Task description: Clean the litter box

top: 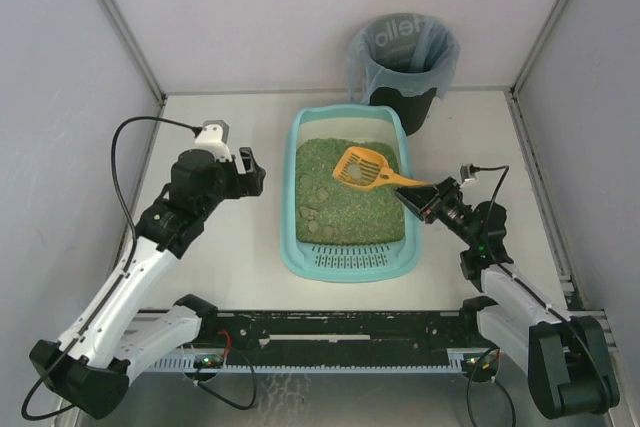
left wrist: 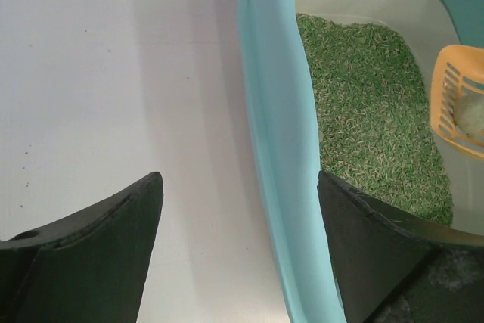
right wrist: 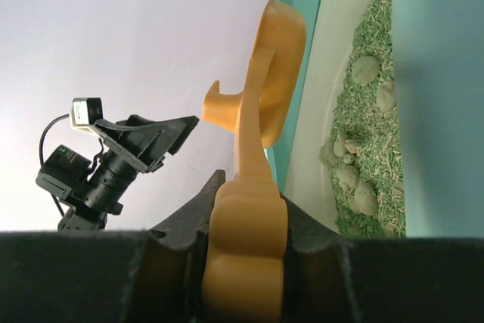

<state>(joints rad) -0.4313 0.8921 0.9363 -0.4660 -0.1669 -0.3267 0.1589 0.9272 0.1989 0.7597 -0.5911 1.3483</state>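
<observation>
The light-teal litter box (top: 290, 247) lies mid-table, filled with green litter (top: 350, 202); several grey clumps (top: 318, 211) sit at its left side. My right gripper (top: 428, 199) is shut on the handle of an orange slotted scoop (top: 362, 169), whose head is held over the litter with a pale clump (left wrist: 470, 115) in it. In the right wrist view the handle (right wrist: 246, 240) fills the shut gripper (right wrist: 249, 194). My left gripper (left wrist: 238, 179) stands open to the left of the box, touching nothing, both fingers high over the table.
A round black bin (top: 405, 62) with a grey-blue bag liner stands just behind the litter box at the back. Grey walls close in the table on the left, right and back. The left arm (right wrist: 113, 156) shows beyond the scoop in the right wrist view.
</observation>
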